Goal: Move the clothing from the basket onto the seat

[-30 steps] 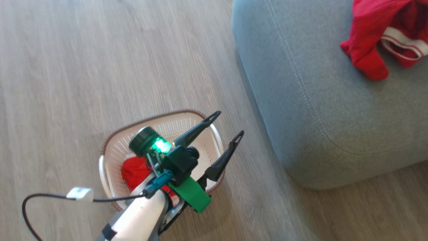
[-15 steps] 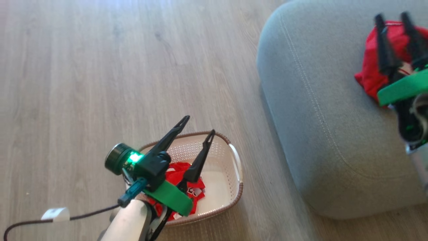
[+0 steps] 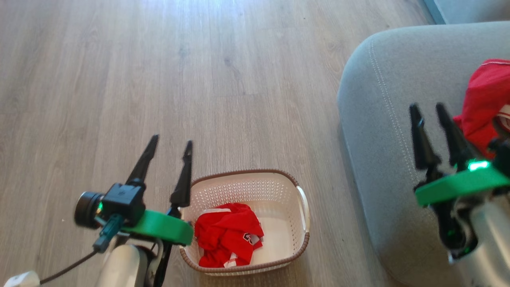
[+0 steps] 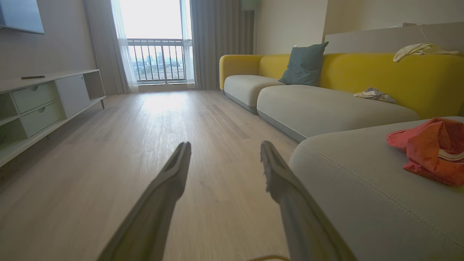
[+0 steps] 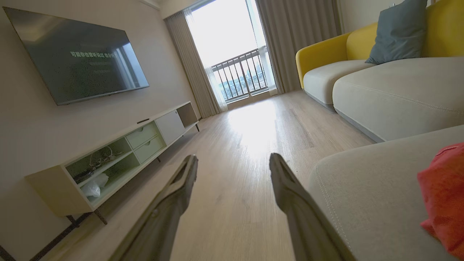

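Left gripper (image 3: 170, 141), fingers apart, empty, beside cream perforated plastic basket (image 3: 247, 172); right gripper (image 3: 427, 107) likewise over grey upholstered seat (image 3: 378, 119). Crumpled bright red garment (image 3: 227, 233) lies in basket: judged light, limp; pinch a raised fold.

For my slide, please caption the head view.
Left claw and right claw open; red garment in basket, second garment on seat.

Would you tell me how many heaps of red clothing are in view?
2: a heap in the basket, another heap on the seat; folds may hide more garments.
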